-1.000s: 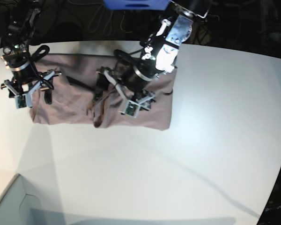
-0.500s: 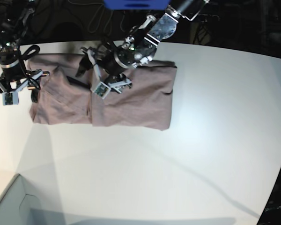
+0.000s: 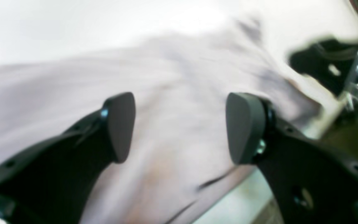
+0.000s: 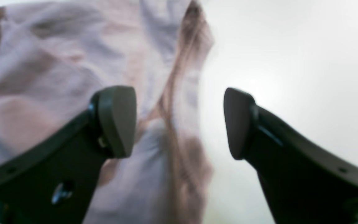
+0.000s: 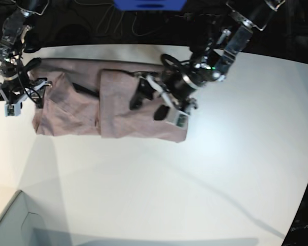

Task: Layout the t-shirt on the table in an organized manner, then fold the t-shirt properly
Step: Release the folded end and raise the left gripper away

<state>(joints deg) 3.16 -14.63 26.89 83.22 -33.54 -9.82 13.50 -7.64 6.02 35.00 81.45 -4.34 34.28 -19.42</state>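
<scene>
Left claw (image 3: 179, 127) spread wide with nothing between its pads, hanging over the t-shirt (image 5: 118, 102), mauve cloth filling the gap beneath it. My read: it has let go of the fold it laid and is pulling away. Right claw (image 4: 179, 123) gapes too, empty, straddling the shirt's bunched edge, cloth under one pad and bare tabletop (image 5: 220, 169) under the other, likely poised to pin or pinch that hem. Both wrist views are blurred, so whether the pads touch fabric is unclear; the left arm covers part of the shirt.
</scene>
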